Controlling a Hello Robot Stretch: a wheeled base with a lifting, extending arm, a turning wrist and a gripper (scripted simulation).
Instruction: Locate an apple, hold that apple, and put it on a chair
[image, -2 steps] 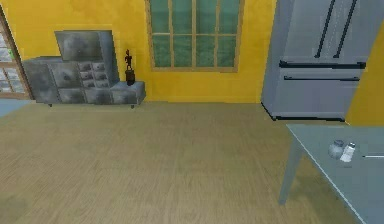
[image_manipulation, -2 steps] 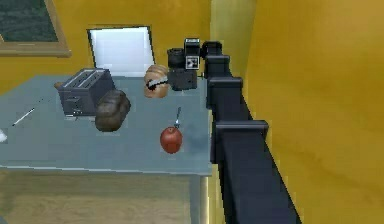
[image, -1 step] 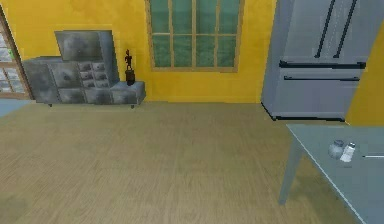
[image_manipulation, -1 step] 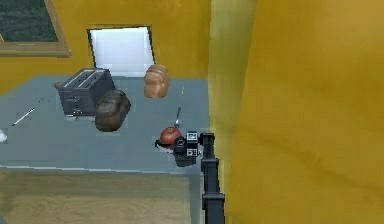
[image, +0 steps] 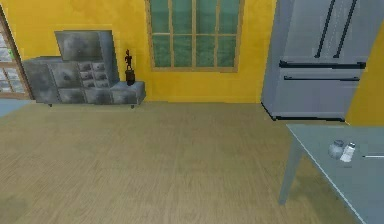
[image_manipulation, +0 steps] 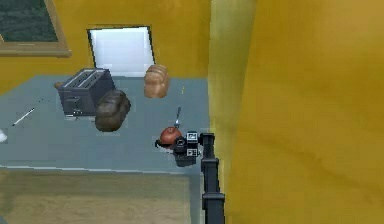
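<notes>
Arm side view: a grey table (image_manipulation: 60, 150) runs across the middle. The apple (image_manipulation: 172, 132), red and round, lies on it near the 7 o'clock side of centre. The arm (image_manipulation: 210, 185) rises from 6 o'clock. The gripper (image_manipulation: 178, 143) is right at the apple, on its 5 o'clock side. I can't tell touching from beside.

Claw: can't tell whether it is wide or narrow. Since the apple lies on the tabletop at the fingers, I can't tell whether anything is held.

From the apple, a dark loaf (image_manipulation: 113, 110) is at 10 o'clock and a toaster (image_manipulation: 83, 92) is farther out along the same line. A pale loaf (image_manipulation: 156, 80) is at 12 o'clock.

Forward view: fridge (image: 318, 55) at 2 o'clock, window (image: 194, 33) at 12, grey cabinet (image: 85, 82) at 10. A table corner at 4 o'clock carries a small shaker (image: 347, 152).

Step, as I judge it: the apple is located and the grasp is in hand, with no lift yet. Next move calls for raising the apple clear of the table without clipping the loaves. After that comes backing off and turning to search for a chair.

Writing: no legible brand, label or print on anything.
</notes>
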